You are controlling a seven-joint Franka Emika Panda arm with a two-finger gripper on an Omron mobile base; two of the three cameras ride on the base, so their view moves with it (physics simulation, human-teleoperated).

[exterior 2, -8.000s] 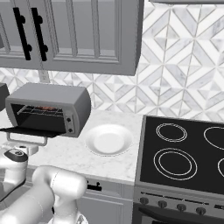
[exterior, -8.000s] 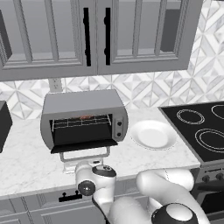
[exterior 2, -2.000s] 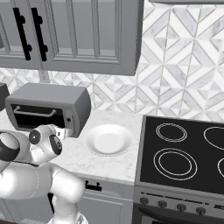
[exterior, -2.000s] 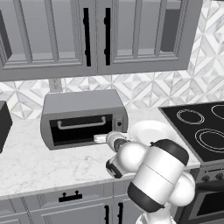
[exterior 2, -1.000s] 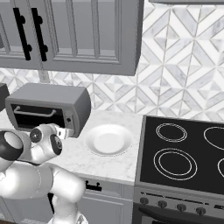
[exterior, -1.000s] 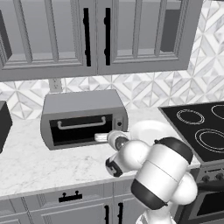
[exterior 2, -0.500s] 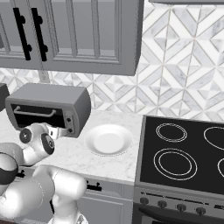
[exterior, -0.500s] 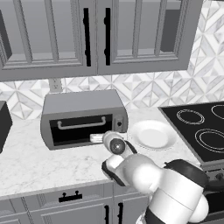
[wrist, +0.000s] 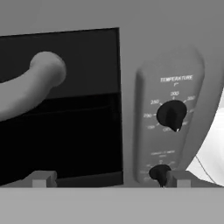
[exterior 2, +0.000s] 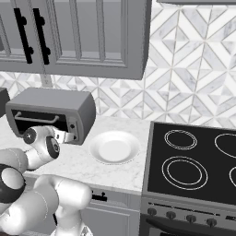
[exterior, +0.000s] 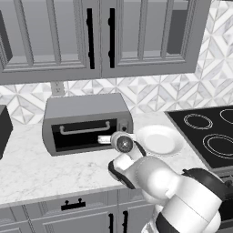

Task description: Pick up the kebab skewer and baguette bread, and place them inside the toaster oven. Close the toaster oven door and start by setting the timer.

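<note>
Jaws wide open on the gripper, parked right at the toaster oven knob panel, toaster oven door shut.

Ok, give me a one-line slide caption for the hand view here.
Hand camera close on the toaster oven's control panel, open fingers flanking the closed toaster oven door and the lower knob.

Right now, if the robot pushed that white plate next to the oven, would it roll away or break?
The plate lies flat on the counter, so it would probably slide rather than roll. It looks smooth and glossy, so likely slippery to grip. It looks like stiff ceramic, so it might chip if knocked off.
</note>
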